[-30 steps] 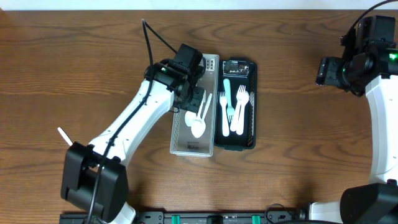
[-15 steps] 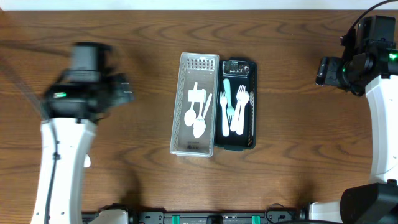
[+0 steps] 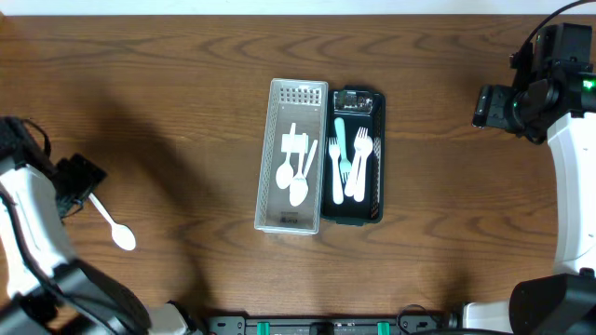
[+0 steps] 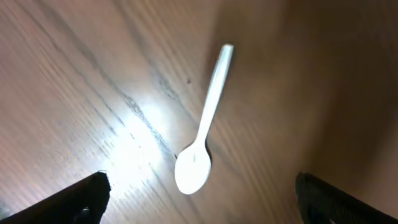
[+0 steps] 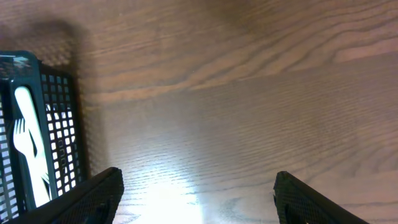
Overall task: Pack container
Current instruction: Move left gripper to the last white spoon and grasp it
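Tabletop (image 3: 186,93): wood, carries all items. White tray (image 3: 298,93) and black tray (image 3: 375,200) stand side by side, touching, at centre. White tray holds spoons (image 3: 296,191); black tray holds forks (image 3: 358,172). Right claw (image 3: 484,105): fingers apart, empty, well clear of the trays. Left claw (image 3: 82,177): fingers apart, empty. Loose spoon (image 3: 112,223) lies flat just beside it, far left of the trays.

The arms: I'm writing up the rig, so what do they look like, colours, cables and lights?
The left arm and right arm have white links and black joint housings. The right arm shows a small green light and a thin black cable curving near its top. The fingers are black and finely textured.
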You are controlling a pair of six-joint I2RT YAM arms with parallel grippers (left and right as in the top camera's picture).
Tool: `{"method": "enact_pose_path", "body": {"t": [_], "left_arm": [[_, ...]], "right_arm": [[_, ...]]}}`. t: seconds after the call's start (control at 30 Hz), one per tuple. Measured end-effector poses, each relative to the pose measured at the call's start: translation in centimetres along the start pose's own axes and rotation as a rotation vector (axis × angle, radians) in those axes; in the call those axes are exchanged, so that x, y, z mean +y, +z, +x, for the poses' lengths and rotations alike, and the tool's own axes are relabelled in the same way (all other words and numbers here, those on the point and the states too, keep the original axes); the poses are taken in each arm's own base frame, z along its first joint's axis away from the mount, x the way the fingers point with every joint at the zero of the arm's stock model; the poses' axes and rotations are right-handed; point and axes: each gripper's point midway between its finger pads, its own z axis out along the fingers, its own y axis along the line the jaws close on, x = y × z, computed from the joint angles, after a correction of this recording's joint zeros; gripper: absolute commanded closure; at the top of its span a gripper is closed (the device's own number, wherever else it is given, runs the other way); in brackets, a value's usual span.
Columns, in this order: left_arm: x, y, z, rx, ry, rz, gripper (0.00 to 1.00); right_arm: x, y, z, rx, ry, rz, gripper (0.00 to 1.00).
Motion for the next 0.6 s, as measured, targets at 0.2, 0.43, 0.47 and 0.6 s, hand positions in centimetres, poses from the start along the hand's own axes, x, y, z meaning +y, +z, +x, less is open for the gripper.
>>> {"method": "enact_pose_path", "body": {"t": [0.2,0.43,0.47,0.6], "left_arm": [[-1.2,4.5,0.1,0.098,0.036,0.044,0.03],[-1.8,8.2,1.2,0.200,0.070,0.059,0.03],[-1.8,8.6,1.4,0.213,0.071,0.057,0.03],[-1.7,10.1,2.2,0.263,0.078,0.047,0.03]], "right_arm": [[0.0,0.0,0.3,0.011,0.000,0.002,0.19],[0.0,0.0,0.3,0.012,-0.001,0.002,0.19],[0.0,0.0,0.3,0.012,-0.001,0.002,0.19],[0.0,0.0,0.3,0.011,0.000,0.002,0.19]]}}
